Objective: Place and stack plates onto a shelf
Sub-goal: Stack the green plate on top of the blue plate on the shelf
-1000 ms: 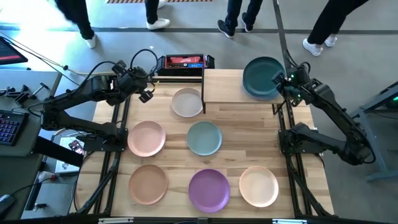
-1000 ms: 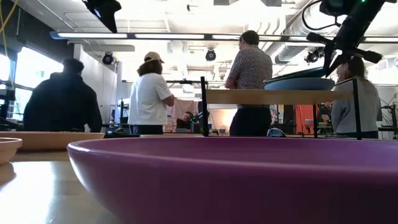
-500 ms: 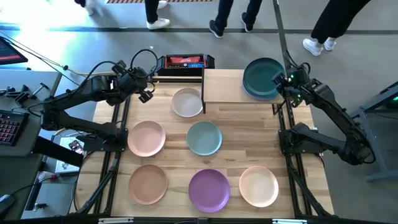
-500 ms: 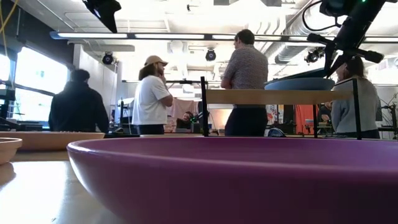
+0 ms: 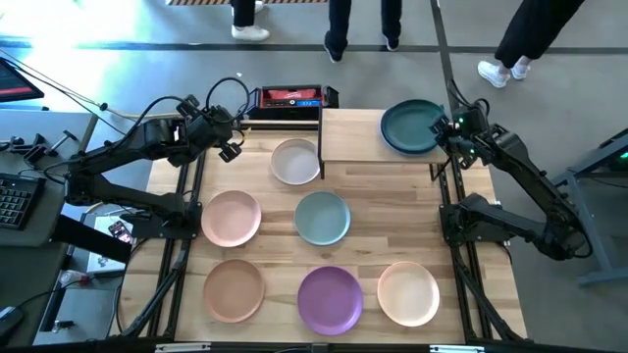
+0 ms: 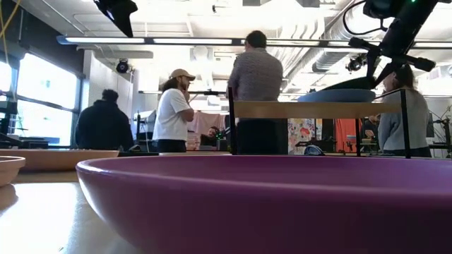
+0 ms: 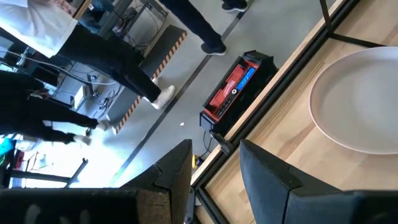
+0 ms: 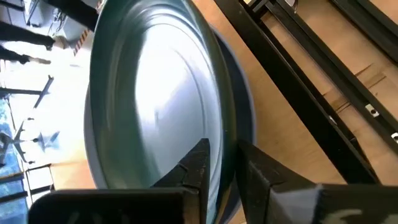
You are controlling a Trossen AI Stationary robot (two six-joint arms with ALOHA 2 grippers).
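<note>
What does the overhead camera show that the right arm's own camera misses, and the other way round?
Only the overhead view shows the six plates still on the table, such as the purple plate, and the left gripper waiting near the table's far left corner. The wrist view shows more of the blue plate beneath the teal plate. Both show the teal plate, the shelf and the right gripper at its rim.

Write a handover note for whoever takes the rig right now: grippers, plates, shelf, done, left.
Right gripper: at the shelf, fingers either side of the dark teal plate's rim; that plate lies on the blue plate.
Left gripper: open, empty, waiting at the table's far left.
Done: two plates stacked on the shelf.
Left: six on the table: beige, pink, sage green, tan, purple, peach.
</note>
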